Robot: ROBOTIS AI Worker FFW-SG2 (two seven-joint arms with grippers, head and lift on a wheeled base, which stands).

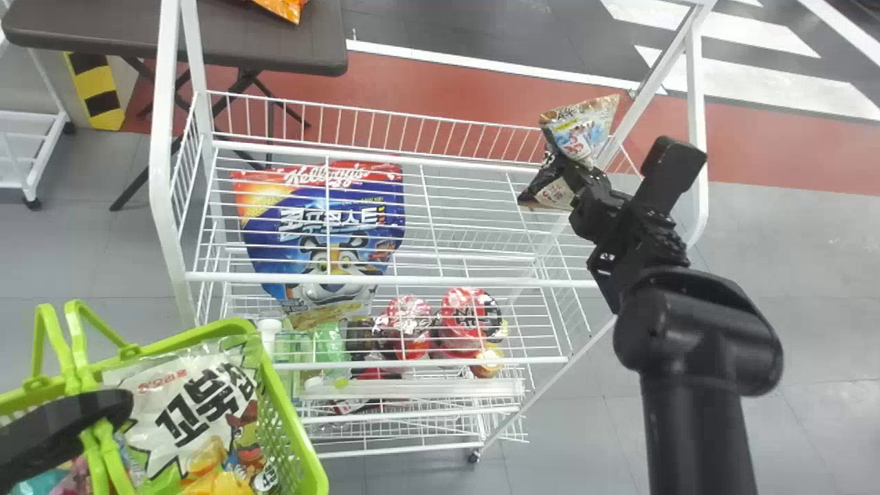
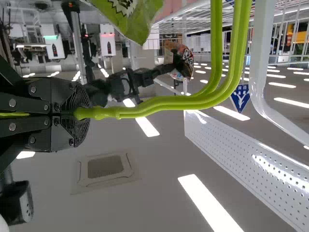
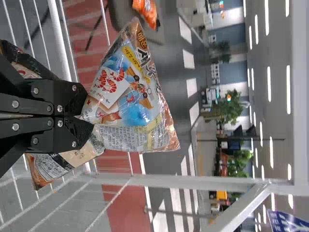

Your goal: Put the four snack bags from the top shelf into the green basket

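At the right end of the top shelf, my right gripper holds an upright snack bag. In the right wrist view the right gripper pinches the middle of that shrimp-picture bag. Darker packaging is behind and below, partly covered by the fingers and gripped too; whether it is the same bag I cannot tell. At lower left, my left gripper is on the handles of the green basket, which contains a white snack bag and colourful packages. The left wrist view has the left gripper closed around the green handles.
A blue cereal bag shows behind the white shelf wires, with red-topped packages on a lower level. White rack posts rise at both ends. A dark table with an orange bag stands beyond.
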